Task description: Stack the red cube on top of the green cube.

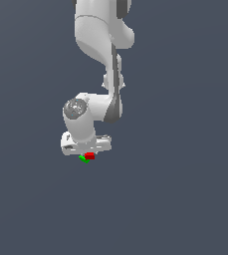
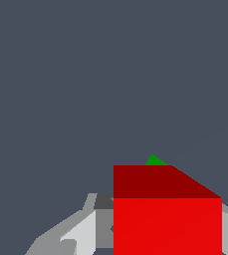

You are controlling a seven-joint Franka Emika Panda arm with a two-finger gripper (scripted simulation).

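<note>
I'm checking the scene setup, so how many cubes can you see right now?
2. The red cube sits between the fingers of the gripper, under the arm. The green cube lies just beneath it, mostly covered. The arm might hide others.

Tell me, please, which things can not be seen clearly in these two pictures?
- Green cube: wrist view shows only a corner; the red cube hides the rest.
- Gripper: exterior view, fingertips too small; open or shut unclear.
- Contact between the cubes: exterior view too small to tell.
- Red cube's lower part: cut off by the wrist view's edge.
</note>
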